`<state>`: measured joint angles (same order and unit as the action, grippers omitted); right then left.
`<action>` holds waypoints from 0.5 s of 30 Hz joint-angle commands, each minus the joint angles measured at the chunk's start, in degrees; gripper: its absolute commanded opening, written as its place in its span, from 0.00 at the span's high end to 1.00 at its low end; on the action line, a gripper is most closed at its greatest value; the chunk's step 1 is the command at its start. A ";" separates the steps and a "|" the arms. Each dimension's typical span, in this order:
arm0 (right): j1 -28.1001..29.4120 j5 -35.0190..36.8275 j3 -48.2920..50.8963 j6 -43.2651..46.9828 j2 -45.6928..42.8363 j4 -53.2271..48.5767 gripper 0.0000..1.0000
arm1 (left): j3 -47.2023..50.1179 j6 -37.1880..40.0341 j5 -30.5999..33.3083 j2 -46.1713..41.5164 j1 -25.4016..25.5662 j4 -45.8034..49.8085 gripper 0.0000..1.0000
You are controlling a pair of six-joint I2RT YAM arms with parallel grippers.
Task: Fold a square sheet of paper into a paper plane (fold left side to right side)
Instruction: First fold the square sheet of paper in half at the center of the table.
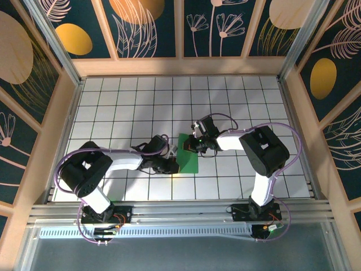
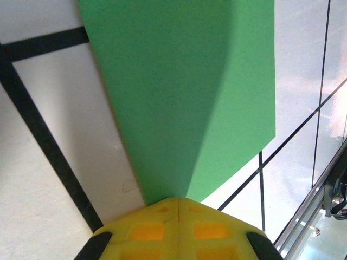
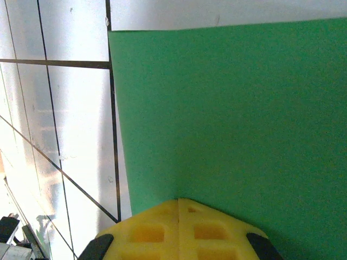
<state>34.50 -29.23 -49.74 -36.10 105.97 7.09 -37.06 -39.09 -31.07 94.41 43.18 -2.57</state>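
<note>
Both tools closed. Left tool (image 2: 178, 202) looks pinched on the green sheet's (image 1: 189, 153) near-left corner, which curls up. Right tool (image 3: 178, 201) rests tip-down on the sheet's far-right part. Sheet sits mid-surface (image 1: 124, 107) between the arms. Left arm should carry the fold rightward.

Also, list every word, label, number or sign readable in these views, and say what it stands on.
None: there is no readable text anywhere. The plain bright green square sheet of paper is blank, the white black-gridded table top carries no markings, and the dark wall panels bear only leaf and flower drawings and large round shapes.
</note>
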 commanded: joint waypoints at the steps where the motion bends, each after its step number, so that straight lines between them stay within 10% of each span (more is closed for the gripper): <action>1: -0.47 5.94 1.40 1.56 2.85 -8.16 1.00 | 2.59 1.04 -1.15 -0.92 0.85 6.84 0.99; 15: -0.17 5.50 1.27 2.61 1.78 -8.11 1.00 | -6.66 2.01 -0.73 -4.31 -5.11 6.99 1.00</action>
<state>34.50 -29.23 -49.74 -35.51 105.97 7.07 -41.06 -38.81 -31.07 87.85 39.46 3.18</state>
